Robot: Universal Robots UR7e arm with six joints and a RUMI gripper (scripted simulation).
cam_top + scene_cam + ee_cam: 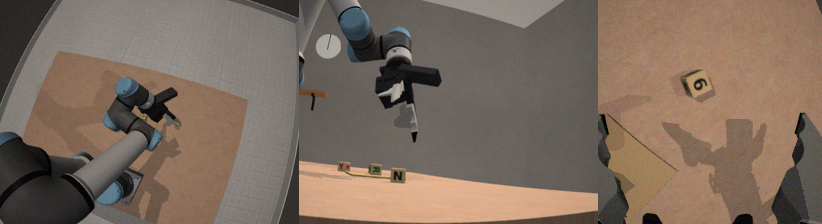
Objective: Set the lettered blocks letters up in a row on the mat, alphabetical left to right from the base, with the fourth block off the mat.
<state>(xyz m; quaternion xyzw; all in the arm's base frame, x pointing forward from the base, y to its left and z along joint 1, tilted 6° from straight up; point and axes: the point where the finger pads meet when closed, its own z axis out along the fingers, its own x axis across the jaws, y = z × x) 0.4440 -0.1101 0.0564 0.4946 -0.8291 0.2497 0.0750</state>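
Note:
My gripper [397, 118] [700, 115] is open and empty, tilted, high above the table. In the top view one finger partly covers a block [176, 123]. This block shows a black N on its side in the exterior view [397, 176] and a black 6 or 9 in the wrist view [699, 84]; I cannot tell which face is its top. It stands off the tan mat [151, 123] [360, 174] [640, 172]. A block with a green letter [144, 116] [376, 169] is on the mat; its side shows a sideways R. A block with red Y and X sides [343, 166] stands farther left. The fourth block is hidden.
The arm and gripper cover much of the mat in the top view. The robot's base plate [134, 184] is near the front edge of the brown table top [206, 135]. Arm shadows cross the table.

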